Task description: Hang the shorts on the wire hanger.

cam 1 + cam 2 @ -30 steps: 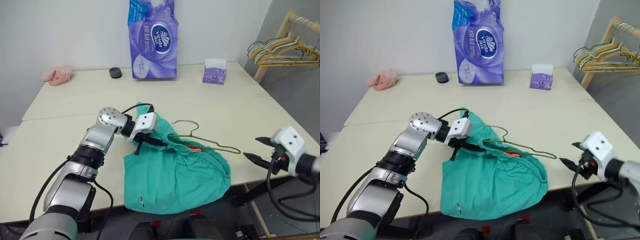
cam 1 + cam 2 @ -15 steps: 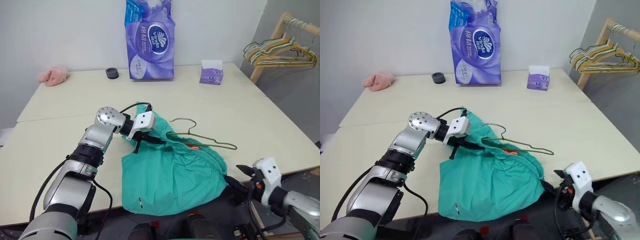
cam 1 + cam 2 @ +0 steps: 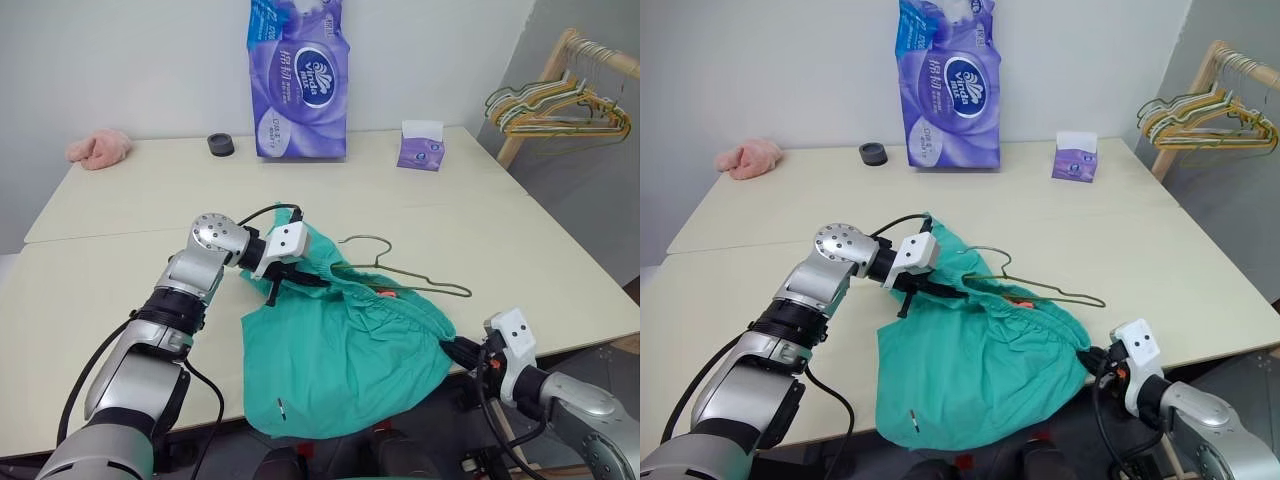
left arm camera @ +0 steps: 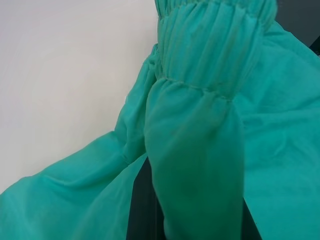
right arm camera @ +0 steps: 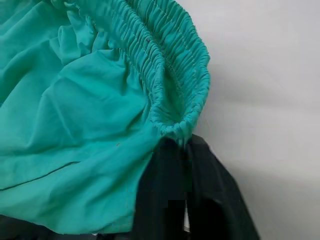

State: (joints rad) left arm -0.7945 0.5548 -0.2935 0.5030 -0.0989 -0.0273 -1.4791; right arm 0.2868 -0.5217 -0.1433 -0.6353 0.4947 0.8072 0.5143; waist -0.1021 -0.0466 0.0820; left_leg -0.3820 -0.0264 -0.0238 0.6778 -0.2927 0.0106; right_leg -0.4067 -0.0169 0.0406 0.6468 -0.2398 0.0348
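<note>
The teal-green shorts (image 3: 340, 360) lie at the table's front edge, their hem hanging over it. The wire hanger (image 3: 420, 285) rests on the table with its hook toward the back and one arm tucked into the waist opening, beside an orange drawstring (image 3: 386, 293). My left gripper (image 3: 303, 281) is shut on the waistband's left end, where cloth drapes over its fingers in the left wrist view. My right gripper (image 3: 453, 349) is shut on the gathered waistband (image 5: 175, 95) at its right end, just off the table's front edge.
A tall purple tissue pack (image 3: 297, 80), a small purple tissue box (image 3: 421, 146), a black round object (image 3: 220, 144) and a pink cloth lump (image 3: 97, 147) stand along the back of the table (image 3: 520, 240). A wooden rack with coloured hangers (image 3: 560, 95) is at the far right.
My right gripper came down and leftward from beside the table to the waistband's right end and shut on it. The left gripper kept its hold and place.
</note>
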